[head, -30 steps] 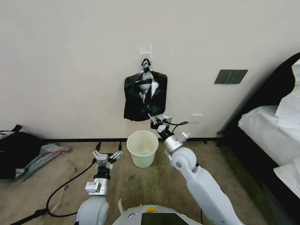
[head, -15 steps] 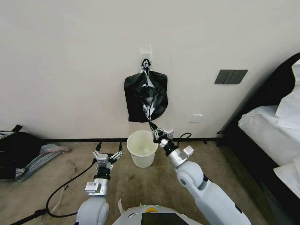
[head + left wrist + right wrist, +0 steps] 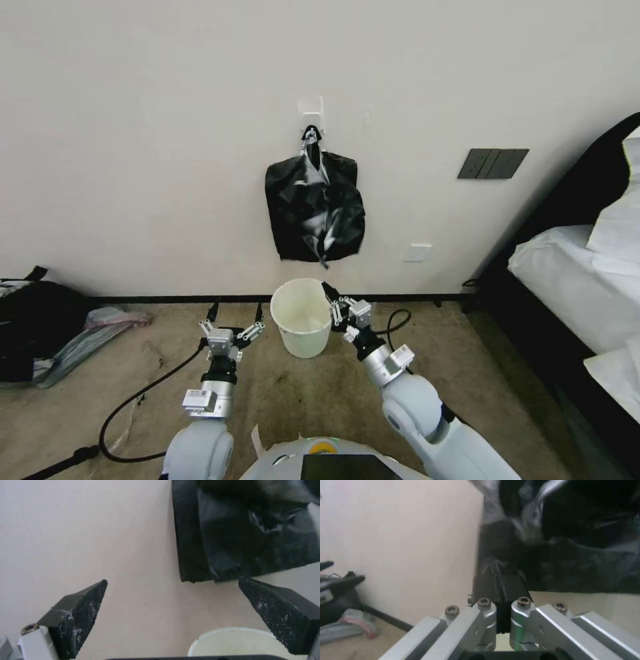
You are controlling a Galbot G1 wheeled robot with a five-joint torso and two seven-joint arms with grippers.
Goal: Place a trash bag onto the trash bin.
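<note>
On the far left of the floor [image 3: 287,393] we see a dark bag [image 3: 30,320] and some crumpled plastic [image 3: 100,323] against the wall [image 3: 160,133]. Next comes our left gripper [image 3: 235,313], hovering low just beside the trash bin [image 3: 303,319] with its fingers [image 3: 78,615] spread wide and holding nothing. The trash bin is a small round white bucket, narrower at the base, standing upright on the floor by the wall (its inside looks bare). Straight above it, on a white hook [image 3: 311,110], hangs the black bundle [image 3: 313,208]: glossy, wrinkled film, knotted at the top, with pale glints across its creases and one loose tail dangling at its lower edge. We cannot pick out a single trash bag apart from that bundle. Our right gripper [image 3: 332,301] sits at the bin's right rim, below the bundle and apart from it; its fingers [image 3: 500,587] are pressed together, and we cannot tell whether any film is pinched between them. Farther right are a dark wall plate [image 3: 492,163] and a bed [image 3: 580,287].
</note>
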